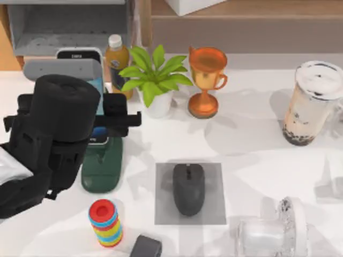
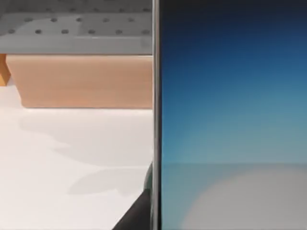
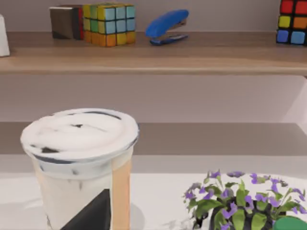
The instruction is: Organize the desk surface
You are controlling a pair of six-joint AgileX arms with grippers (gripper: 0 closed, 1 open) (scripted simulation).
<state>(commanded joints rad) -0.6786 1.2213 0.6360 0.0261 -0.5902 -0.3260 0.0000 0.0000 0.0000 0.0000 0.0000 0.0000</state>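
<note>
The white desk surface (image 1: 257, 139) holds many items. My left gripper (image 1: 109, 115) is at the left, shut on a phone (image 1: 98, 91) with a blue screen. It holds the phone upright over a dark green stand (image 1: 102, 168). In the left wrist view the phone screen (image 2: 230, 120) is very close, with the desk surface (image 2: 72, 158) beside it. The bulk of my left arm hides the phone's middle in the top view.
A black mouse (image 1: 188, 188) lies on a grey mat (image 1: 214, 214). Nearby are a ring stack (image 1: 105, 222), glass mug (image 1: 273, 233), bubble tea cup (image 1: 311, 104), trophy (image 1: 206, 80), potted plant (image 1: 155, 80) and bottle (image 1: 116, 59). Shelving (image 1: 241, 24) runs along the back.
</note>
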